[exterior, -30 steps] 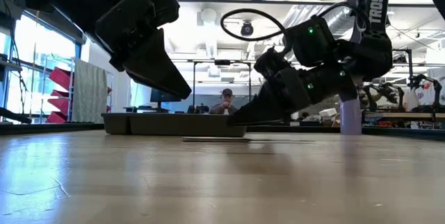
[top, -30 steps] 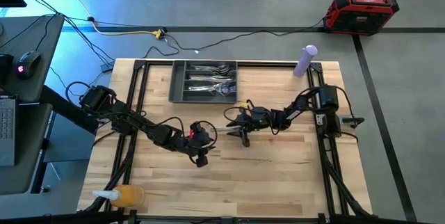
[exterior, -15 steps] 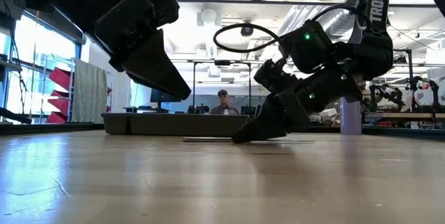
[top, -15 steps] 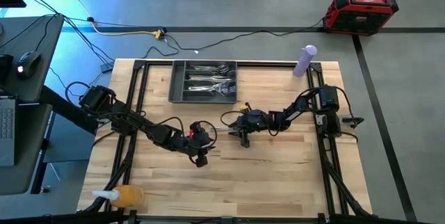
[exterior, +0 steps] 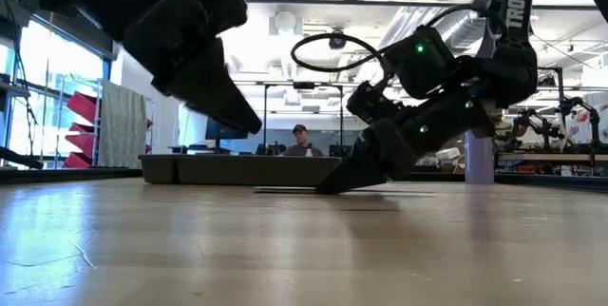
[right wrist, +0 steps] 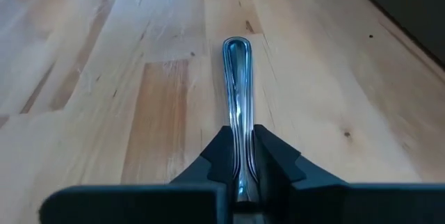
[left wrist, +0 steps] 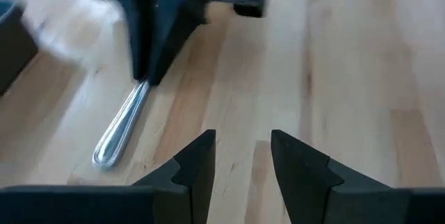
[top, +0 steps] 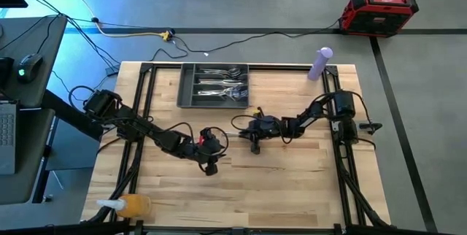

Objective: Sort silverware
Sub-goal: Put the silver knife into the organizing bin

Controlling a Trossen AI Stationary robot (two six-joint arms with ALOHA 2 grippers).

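Centrally on the desk [top: 292, 184], the right tool [top: 255, 146] is closed on one piece of silverware [right wrist: 236, 78] lying flat, its long axis in line with the fingers, handle pointing away. Tray [top: 188, 95] lies toward the far edge. Left tool [left wrist: 240, 165], half open and empty, hovers nearby

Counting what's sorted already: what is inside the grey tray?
The tray holds shiny silverware in its compartments, seen from above. Types and count cannot be told; pieces overlap.
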